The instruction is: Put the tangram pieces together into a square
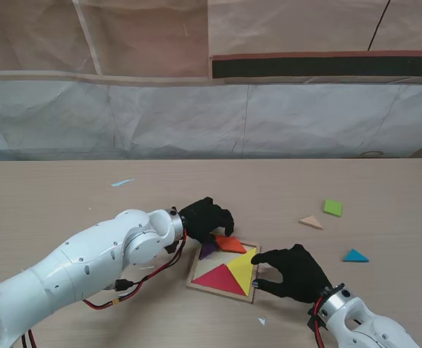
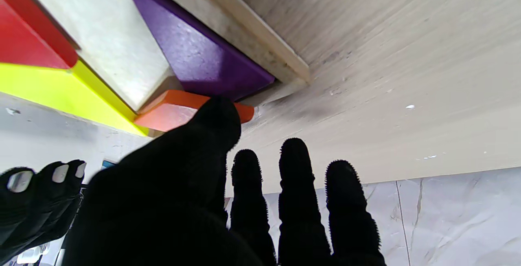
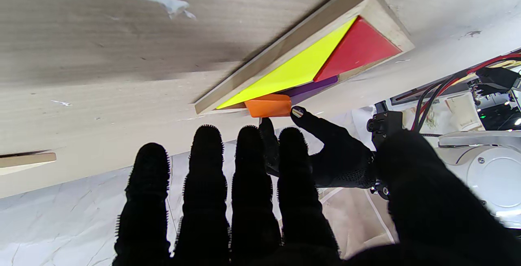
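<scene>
A wooden tray [image 1: 193, 278] lies in the middle of the table with a red triangle [image 1: 218, 277], a yellow triangle [image 1: 244, 265] and a purple piece [image 1: 207, 250] in it. An orange piece [image 1: 230, 244] sits at the tray's far edge, apparently partly over the rim. My left hand [image 1: 207, 217] reaches it from the far left, thumb [image 2: 215, 121] resting on the orange piece [image 2: 171, 113], other fingers straight and apart. My right hand [image 1: 294, 272] lies open by the tray's right edge, fingers [image 3: 248, 164] spread and holding nothing.
Three loose pieces lie to the right: a green square [image 1: 333, 208], a tan triangle [image 1: 311, 222] and a blue triangle [image 1: 355, 256]. A blue scrap [image 1: 122, 182] lies far left, a white scrap [image 1: 262, 320] lies near me. Red cables [image 1: 124, 290] hang under my left arm.
</scene>
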Controlling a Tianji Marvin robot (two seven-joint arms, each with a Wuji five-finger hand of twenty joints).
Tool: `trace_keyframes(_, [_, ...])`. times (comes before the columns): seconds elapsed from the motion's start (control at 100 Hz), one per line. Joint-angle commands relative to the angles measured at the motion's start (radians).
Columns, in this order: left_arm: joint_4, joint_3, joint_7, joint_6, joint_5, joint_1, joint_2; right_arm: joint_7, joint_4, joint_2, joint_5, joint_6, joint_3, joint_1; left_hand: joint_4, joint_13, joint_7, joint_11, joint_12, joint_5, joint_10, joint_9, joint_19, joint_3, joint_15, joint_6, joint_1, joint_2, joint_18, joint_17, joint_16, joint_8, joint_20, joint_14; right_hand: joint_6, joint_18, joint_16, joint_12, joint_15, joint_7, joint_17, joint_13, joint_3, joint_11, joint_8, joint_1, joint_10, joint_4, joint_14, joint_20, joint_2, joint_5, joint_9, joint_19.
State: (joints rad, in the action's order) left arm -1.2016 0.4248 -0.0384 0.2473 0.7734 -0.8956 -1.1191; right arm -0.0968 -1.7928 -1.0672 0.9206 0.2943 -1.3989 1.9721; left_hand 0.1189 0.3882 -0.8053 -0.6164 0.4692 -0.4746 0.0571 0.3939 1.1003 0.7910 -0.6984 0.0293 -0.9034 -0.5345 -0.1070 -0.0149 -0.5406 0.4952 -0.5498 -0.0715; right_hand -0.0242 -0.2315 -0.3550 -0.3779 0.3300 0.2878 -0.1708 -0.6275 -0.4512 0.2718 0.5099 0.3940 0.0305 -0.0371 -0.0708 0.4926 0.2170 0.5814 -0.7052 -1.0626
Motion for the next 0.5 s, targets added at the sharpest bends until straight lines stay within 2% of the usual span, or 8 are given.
trace_keyframes(0.0, [-0.008,0.008,-0.021,0.002,0.006,-0.005,0.0,0.012,-0.006,-0.004,0.002,0.0,0.0,0.01,0.006,0.033,-0.043,-0.026,0.005,-0.069,0.017,0.017,0.021,0.051,-0.016,0.085,-0.075,0.044,0.025,-0.011,0.012,0.015,-0.009,0.022,-0.012,-0.002,0.005,0.001,-0.008,0.003,0.021,0.021,0.017,-0.007,-0.009,0.015,0.001,0.003,0.003,0.009,-0.031,0.012,0.023,0.012])
trace_keyframes(0.14, [-0.01,0.025,-0.019,0.0,0.005,-0.017,0.002,0.012,-0.004,-0.004,0.001,0.0,0.001,0.009,0.005,0.038,-0.041,-0.025,0.001,-0.077,0.015,0.023,0.022,0.045,-0.018,0.093,-0.093,0.067,0.023,-0.013,0.014,0.014,-0.011,0.018,-0.011,-0.003,0.005,0.001,-0.008,0.003,0.021,0.021,0.018,-0.007,-0.009,0.015,0.001,0.003,0.003,0.009,-0.031,0.011,0.023,0.012])
trace_keyframes(0.28, [-0.01,0.041,-0.021,0.019,-0.011,-0.024,0.002,0.011,-0.004,-0.004,0.001,-0.002,0.003,0.009,0.009,0.039,-0.026,-0.024,-0.001,-0.061,0.016,0.026,0.021,0.017,-0.016,0.095,-0.059,0.067,0.023,-0.012,0.017,0.008,-0.011,0.019,-0.011,-0.003,0.005,0.0,-0.008,0.004,0.021,0.021,0.017,-0.006,-0.009,0.016,0.002,0.003,0.001,0.009,-0.03,0.013,0.023,0.012])
trace_keyframes(0.38, [-0.023,0.052,-0.03,0.018,-0.008,-0.031,0.007,0.013,-0.005,-0.004,-0.001,-0.003,0.002,0.009,0.012,0.026,0.023,-0.002,-0.013,-0.006,0.009,0.01,0.011,-0.021,-0.005,0.037,0.014,0.074,0.02,-0.008,0.022,-0.014,-0.007,0.015,-0.011,-0.002,0.005,0.0,-0.008,0.004,0.022,0.021,0.018,-0.006,-0.009,0.016,0.0,0.003,0.002,0.009,-0.03,0.012,0.023,0.012])
trace_keyframes(0.44, [-0.031,0.064,-0.041,0.017,-0.02,-0.039,0.007,0.015,-0.005,-0.004,0.0,-0.002,0.001,0.01,0.011,0.019,0.034,0.003,-0.014,0.005,0.004,0.003,0.0,-0.03,0.0,0.015,0.028,0.076,0.017,0.001,0.023,-0.019,-0.003,0.016,-0.011,-0.002,0.005,0.0,-0.009,0.004,0.022,0.023,0.018,-0.006,-0.009,0.015,0.0,0.003,0.002,0.009,-0.031,0.012,0.023,0.012])
trace_keyframes(0.49, [-0.041,0.071,-0.051,0.017,-0.023,-0.043,0.011,0.014,-0.005,-0.004,0.0,-0.001,0.001,0.009,0.011,0.008,0.061,0.019,-0.018,0.018,-0.001,-0.008,-0.014,-0.082,0.013,-0.012,0.068,0.105,0.012,0.01,0.024,-0.034,0.004,0.014,-0.011,-0.002,0.005,0.0,-0.008,0.004,0.021,0.021,0.018,-0.006,-0.009,0.016,0.001,0.003,0.001,0.009,-0.031,0.012,0.022,0.012])
